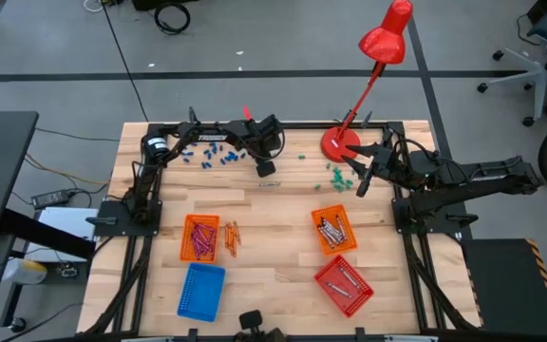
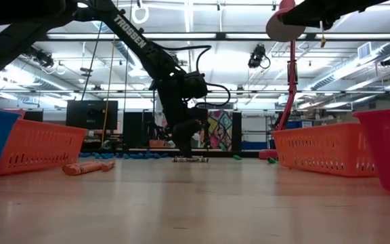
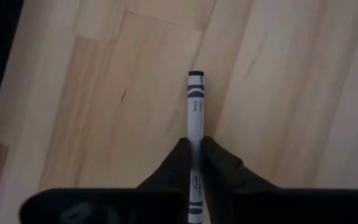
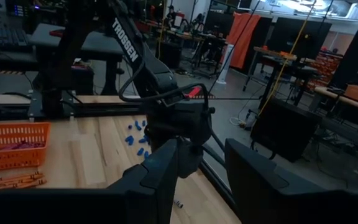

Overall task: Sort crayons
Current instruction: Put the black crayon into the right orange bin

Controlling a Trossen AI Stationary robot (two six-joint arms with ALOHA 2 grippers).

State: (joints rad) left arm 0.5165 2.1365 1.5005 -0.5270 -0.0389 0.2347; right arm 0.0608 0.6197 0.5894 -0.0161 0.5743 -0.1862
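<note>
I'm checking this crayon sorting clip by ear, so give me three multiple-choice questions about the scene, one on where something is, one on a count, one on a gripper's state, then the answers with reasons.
1. Where does the red desk lamp stand?
A. At the table's far edge, near the right gripper
B. Beside the blue basket
C. Inside a basket

2. How many mesh baskets are on the table?
A. Two
B. Four
C. Six

3. What is the left gripper doing?
A. Standing wide open above a basket
B. Closed on a grey crayon lying on the wood
C. Holding a blue basket

Answers:
1. A, the lamp's base sits at the far edge beside the right arm.
2. B, two orange, one blue and one red show from above.
3. B, the left wrist view shows both fingers pinching the crayon.
</note>
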